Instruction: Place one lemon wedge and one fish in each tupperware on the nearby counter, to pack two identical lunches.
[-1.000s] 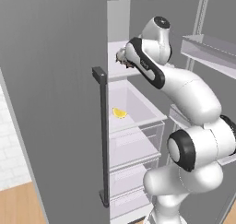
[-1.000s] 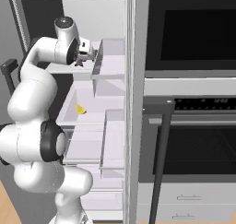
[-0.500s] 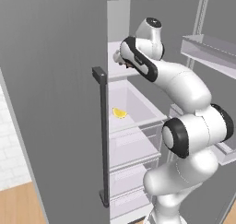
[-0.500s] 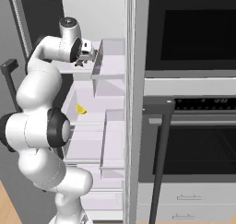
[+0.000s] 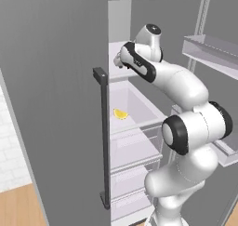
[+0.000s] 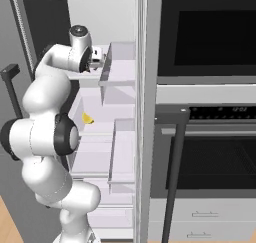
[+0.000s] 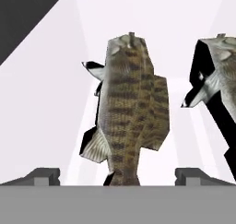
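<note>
In the hand view a brown striped fish lies on a white fridge shelf, stretched lengthwise away from the camera, its near end between the 2 dark fingertips of the gripper. The jaws stand wide open, one tip on each side of the fish and apart from it, gripping nothing. A 2nd fish lies just beside the 1st on the same shelf, cut off by the edge of the view. In the left base view the gripper reaches into the open fridge at the level of an upper shelf. Below it, 1 yellow lemon wedge lies in a clear drawer. The right base view shows the same wedge in the drawer, and an oven to the fridge's right.
</note>
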You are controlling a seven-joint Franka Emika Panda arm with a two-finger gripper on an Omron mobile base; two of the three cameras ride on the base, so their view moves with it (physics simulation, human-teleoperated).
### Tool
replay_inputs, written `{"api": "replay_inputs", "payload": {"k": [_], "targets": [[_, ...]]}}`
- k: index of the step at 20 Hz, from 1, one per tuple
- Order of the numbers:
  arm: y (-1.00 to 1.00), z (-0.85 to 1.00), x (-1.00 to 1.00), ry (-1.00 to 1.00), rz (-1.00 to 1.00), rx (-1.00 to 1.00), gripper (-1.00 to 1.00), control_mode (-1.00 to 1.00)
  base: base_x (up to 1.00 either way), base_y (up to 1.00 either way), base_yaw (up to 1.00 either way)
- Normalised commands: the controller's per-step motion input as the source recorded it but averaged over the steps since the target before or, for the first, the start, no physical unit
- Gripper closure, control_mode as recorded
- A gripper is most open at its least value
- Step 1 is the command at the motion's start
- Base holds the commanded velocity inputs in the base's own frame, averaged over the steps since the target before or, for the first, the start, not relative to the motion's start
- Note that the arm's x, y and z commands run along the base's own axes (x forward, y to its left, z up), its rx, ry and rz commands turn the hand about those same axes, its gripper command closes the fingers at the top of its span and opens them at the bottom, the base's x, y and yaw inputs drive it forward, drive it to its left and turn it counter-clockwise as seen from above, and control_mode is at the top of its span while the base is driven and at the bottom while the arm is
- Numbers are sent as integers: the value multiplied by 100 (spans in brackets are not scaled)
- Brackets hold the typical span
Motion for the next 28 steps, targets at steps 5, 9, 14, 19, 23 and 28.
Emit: {"api": "replay_inputs", "payload": {"k": [5,9,14,19,23,28], "targets": [[0,-17,29,0,3,0,-100,-100,0,0,0],[3,-27,7,0,1,0,-100,-100,0,0,0],[0,-34,-13,0,1,0,-100,-100,0,0,0],[0,-9,-5,0,1,0,-100,-100,0,0,0],[8,-9,0,0,0,0,-100,-100,0,0,0],[13,-7,0,3,0,0,100,-100,0,0,0]]}}
